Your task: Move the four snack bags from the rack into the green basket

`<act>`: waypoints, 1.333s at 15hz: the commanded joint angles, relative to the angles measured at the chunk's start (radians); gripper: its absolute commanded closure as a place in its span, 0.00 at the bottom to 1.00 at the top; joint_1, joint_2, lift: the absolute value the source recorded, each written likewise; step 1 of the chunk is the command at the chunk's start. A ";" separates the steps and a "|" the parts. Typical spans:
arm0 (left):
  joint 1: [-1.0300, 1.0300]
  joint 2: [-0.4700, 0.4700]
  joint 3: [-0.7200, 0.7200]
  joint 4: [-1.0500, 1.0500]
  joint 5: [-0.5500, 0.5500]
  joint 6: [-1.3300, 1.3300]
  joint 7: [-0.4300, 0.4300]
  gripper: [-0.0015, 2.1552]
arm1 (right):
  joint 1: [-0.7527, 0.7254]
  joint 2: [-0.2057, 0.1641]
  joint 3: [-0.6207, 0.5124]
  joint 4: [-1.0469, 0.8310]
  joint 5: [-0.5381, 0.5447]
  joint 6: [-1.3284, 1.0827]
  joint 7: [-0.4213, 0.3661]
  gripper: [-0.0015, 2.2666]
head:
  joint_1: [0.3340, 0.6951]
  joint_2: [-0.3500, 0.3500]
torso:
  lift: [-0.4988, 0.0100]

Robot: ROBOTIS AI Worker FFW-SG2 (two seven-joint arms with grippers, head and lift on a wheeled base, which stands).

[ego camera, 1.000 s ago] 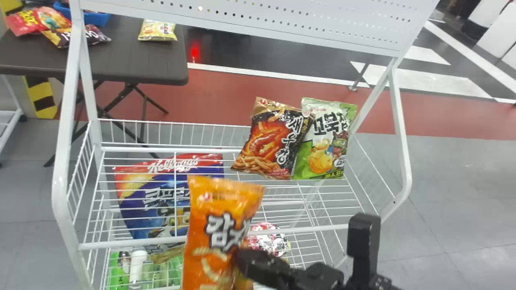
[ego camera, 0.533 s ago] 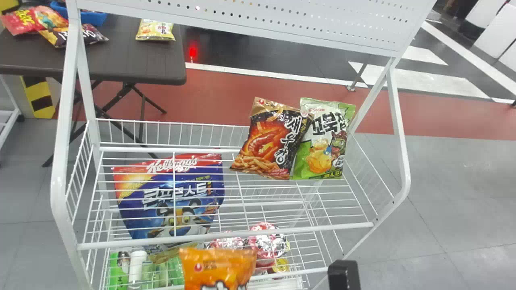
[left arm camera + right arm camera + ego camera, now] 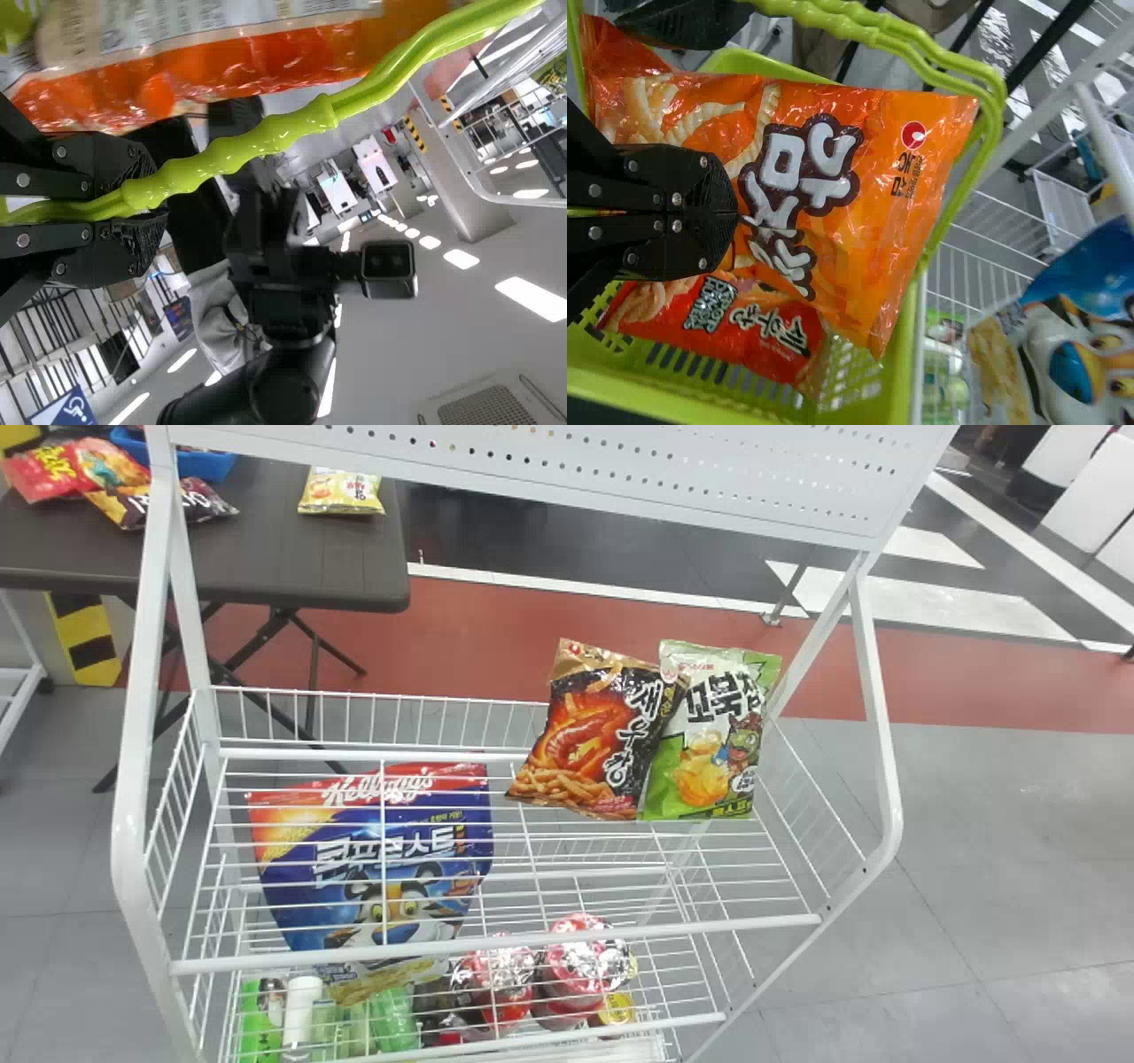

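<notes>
"Why are our left gripper's (image 3: 146,199) fingers clamped round the handle (image 3: 266,146)?"

"Probably to steady the green basket (image 3: 664,394) while our right gripper (image 3: 735,215), fingers pinched on the orange bag (image 3: 868,168), lowers it in over the red bag (image 3: 744,328)."

"And our other two?"

"Propped near the rack's (image 3: 496,943) back, likely for easy grasping: dark bag (image 3: 594,735) at one o'clock, green bag (image 3: 709,735) at two."

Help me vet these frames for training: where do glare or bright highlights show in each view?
Head view: glints on the foil-topped cups; left wrist view: highlights along the green basket's handle and bright white patches in the grey background; right wrist view: shiny streaks on the orange snack bag.
</notes>
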 commanded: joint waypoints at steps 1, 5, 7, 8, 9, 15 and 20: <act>0.000 0.000 -0.001 -0.001 0.000 -0.002 -0.002 0.92 | -0.042 -0.001 0.053 0.073 0.003 -0.006 -0.005 0.98 | 1.00 0.00 | 0.98; 0.007 0.000 -0.002 -0.009 -0.001 -0.002 -0.003 0.92 | -0.150 0.005 0.137 0.211 0.006 -0.034 -0.028 0.98 | 1.00 0.14 | 0.98; 0.010 0.000 -0.002 -0.007 -0.003 -0.002 -0.005 0.92 | -0.217 0.019 0.180 0.301 0.004 -0.101 -0.043 0.98 | 1.00 0.20 | 0.98; 0.013 0.000 -0.002 -0.009 -0.003 -0.005 -0.005 0.92 | -0.252 0.030 0.203 0.346 0.000 -0.138 -0.046 0.98 | 1.00 0.25 | 0.98; 0.014 0.000 -0.002 -0.009 -0.003 -0.008 -0.005 0.92 | -0.285 0.044 0.222 0.384 -0.006 -0.150 -0.049 0.98 | 1.00 0.30 | 0.98; 0.025 0.002 -0.002 -0.012 -0.003 -0.023 -0.008 0.92 | -0.369 0.074 0.295 0.516 0.000 -0.190 -0.069 0.97 | 1.00 0.63 | 0.98; 0.017 0.002 -0.008 -0.007 -0.003 -0.036 -0.006 0.92 | -0.274 0.010 0.281 0.380 0.067 -0.095 -0.069 0.00 | 1.00 0.64 | 0.98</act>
